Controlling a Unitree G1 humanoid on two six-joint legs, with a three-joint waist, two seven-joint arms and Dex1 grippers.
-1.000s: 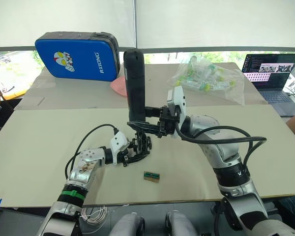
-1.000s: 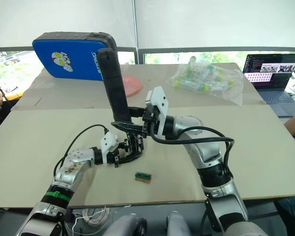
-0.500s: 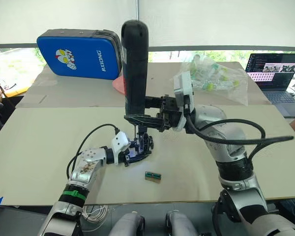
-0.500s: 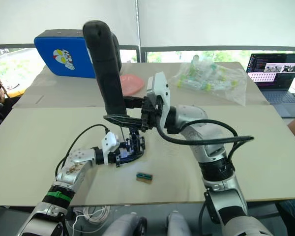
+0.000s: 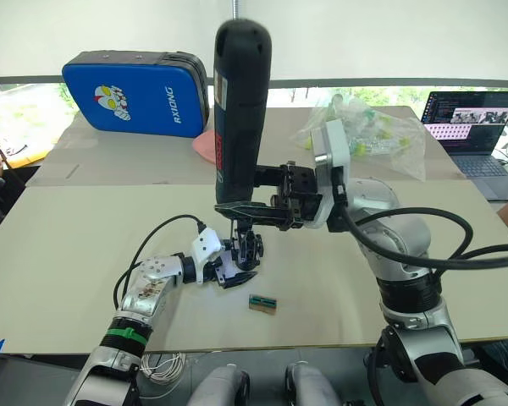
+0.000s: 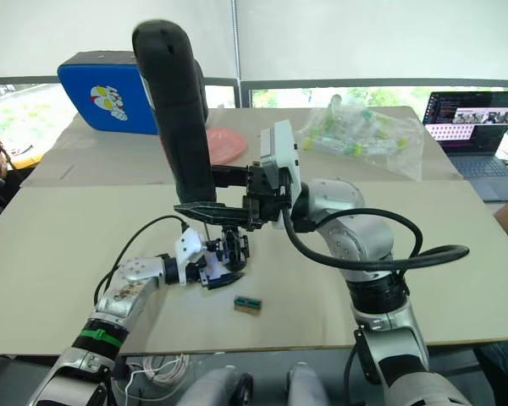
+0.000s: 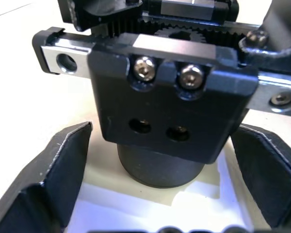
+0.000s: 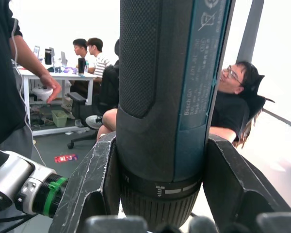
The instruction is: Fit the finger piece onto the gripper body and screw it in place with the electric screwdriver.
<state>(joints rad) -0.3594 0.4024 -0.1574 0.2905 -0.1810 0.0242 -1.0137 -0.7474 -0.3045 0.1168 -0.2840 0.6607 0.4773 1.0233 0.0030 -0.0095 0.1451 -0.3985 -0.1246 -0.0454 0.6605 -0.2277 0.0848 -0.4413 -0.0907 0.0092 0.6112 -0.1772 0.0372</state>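
- The right gripper is clamped on the thick black pen-like electric screwdriver, held upright with its rounded end up and its thin bit pointing down.
- The chunky black gripper body with toothed rack and silver screw heads rests on the beige table, directly beneath the bit; the left gripper is letting go of it, with its fingers spread on either side of the rounded base.
- The small black wedge-shaped finger piece cannot be told apart from the body in these views; whether it is already seated is uncertain.
- The step in hand appears to be lifting the screwdriver away from the body. When a screw is driven, the bit should stay plumb over the screw head, since a tilt risks slipping off it.
- The left gripper should let go of the body as the driver moves away.
- A small green-and-black component lies near the body on the table and should be left undisturbed.
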